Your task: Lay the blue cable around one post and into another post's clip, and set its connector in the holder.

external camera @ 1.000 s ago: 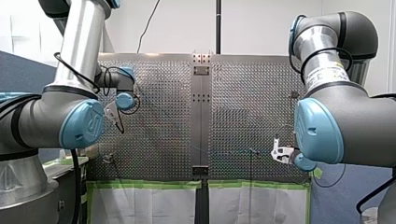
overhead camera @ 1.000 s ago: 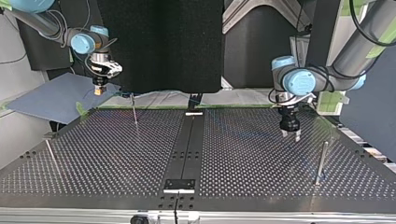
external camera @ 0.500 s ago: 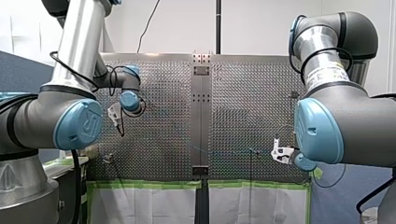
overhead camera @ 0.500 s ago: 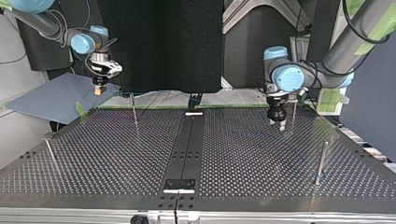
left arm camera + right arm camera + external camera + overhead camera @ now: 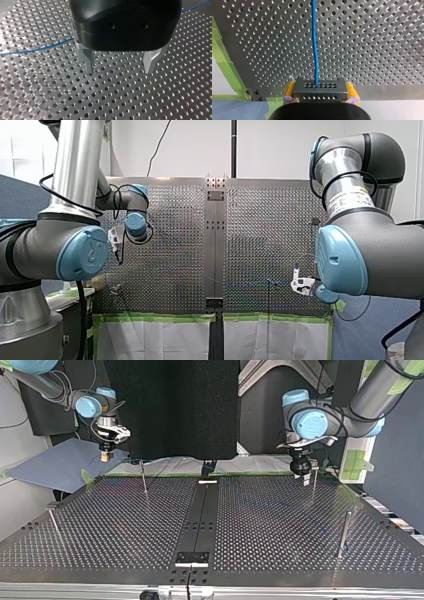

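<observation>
My right pincer sits just off the edge of the surface lined with green tape, near a corner. Its yellow pads are clamped on the dark connector. The blue cable leaves the connector and runs fairly straight out across the perforations. My left pincer hangs over the perforations, in from that same edge, near a thin post. Its metal fingers stand apart with nothing between them, and the cable lies on the surface behind them, not in the gap.

With the connector in the pads and not in a holder, the routing looks barely begun. The main risk is a missed pick. If the left pincer drops where it is, it closes on bare plate, and its pointed tips may jam in a hole. The wire is thin and lies flat, so a shallow pinch could let it slip. A sideways move might knock the post. A hard pull could skew the connector in the pads.
</observation>
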{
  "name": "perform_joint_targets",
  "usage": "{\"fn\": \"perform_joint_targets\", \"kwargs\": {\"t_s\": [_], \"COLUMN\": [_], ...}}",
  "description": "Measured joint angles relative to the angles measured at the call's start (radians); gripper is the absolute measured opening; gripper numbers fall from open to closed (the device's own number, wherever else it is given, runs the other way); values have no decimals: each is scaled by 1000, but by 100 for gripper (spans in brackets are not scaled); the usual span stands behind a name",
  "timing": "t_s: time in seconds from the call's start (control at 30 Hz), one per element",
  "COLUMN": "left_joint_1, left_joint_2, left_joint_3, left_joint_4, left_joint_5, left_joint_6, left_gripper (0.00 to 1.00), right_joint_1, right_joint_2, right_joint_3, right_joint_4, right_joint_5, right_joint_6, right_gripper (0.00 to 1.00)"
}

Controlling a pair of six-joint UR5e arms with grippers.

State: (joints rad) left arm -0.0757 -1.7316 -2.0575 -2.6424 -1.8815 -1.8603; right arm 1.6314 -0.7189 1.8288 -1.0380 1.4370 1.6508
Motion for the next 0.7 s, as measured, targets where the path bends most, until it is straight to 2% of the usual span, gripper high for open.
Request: {"fn": "perform_joint_targets", "kwargs": {"t_s": [0.33,0.53,0.7], "left_joint_1": [0,-2,-3], "left_joint_2": [88,137,181], "left_joint_3": [-76,-44,-2], "left_joint_4": [-50,-98,-141], "left_joint_5": [-21,-29,-64], "left_joint_6": [56,104,146], "left_gripper": [98,98,98], "right_joint_1": [0,0,0], "right_joint_2": [0,0,0], "right_joint_3": [0,0,-1], "right_joint_4": [3,1,2], "right_joint_5": [-4,-14,-23], "right_joint_6": [2,6,11], "right_gripper": [0,0,0]}}
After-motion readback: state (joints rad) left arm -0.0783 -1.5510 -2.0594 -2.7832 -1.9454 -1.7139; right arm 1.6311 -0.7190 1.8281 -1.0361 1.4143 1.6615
